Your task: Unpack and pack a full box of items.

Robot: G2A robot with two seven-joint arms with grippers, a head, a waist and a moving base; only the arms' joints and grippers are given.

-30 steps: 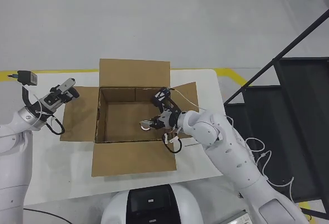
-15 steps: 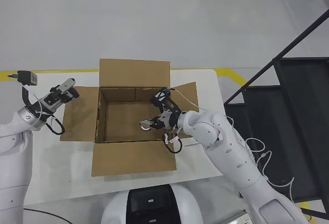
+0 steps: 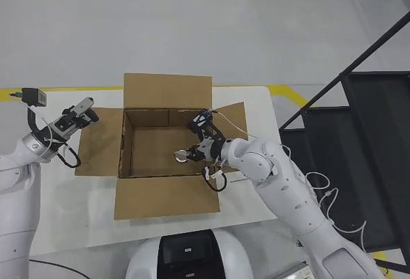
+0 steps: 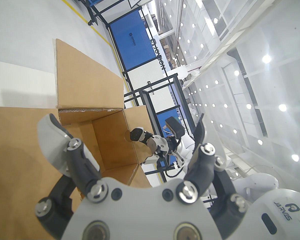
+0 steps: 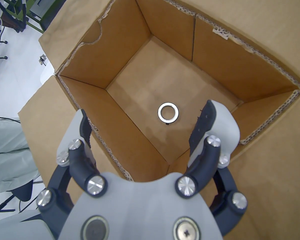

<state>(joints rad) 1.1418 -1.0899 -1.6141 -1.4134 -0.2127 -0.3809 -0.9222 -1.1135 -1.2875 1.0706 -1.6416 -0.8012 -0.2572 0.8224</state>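
Observation:
An open cardboard box (image 3: 164, 150) stands on the white table (image 3: 255, 104) with all its flaps folded out. On its floor lies one silver ring (image 5: 168, 112); the rest of the floor is bare. My right gripper (image 5: 145, 118) hangs open just inside the box's right wall, above the ring, with nothing between its fingers; from above the ring shows at the right gripper's fingertips. My left gripper (image 3: 88, 113) is open and empty, held above the outer edge of the box's left flap (image 3: 99, 150). The left wrist view looks across the box (image 4: 90, 116) to the right gripper (image 4: 140, 136).
A black metal stair frame (image 3: 372, 132) stands close to the table's right side. A yellow floor line (image 3: 86, 89) runs behind the table. Bare table top lies in front of the box at the left (image 3: 72, 209).

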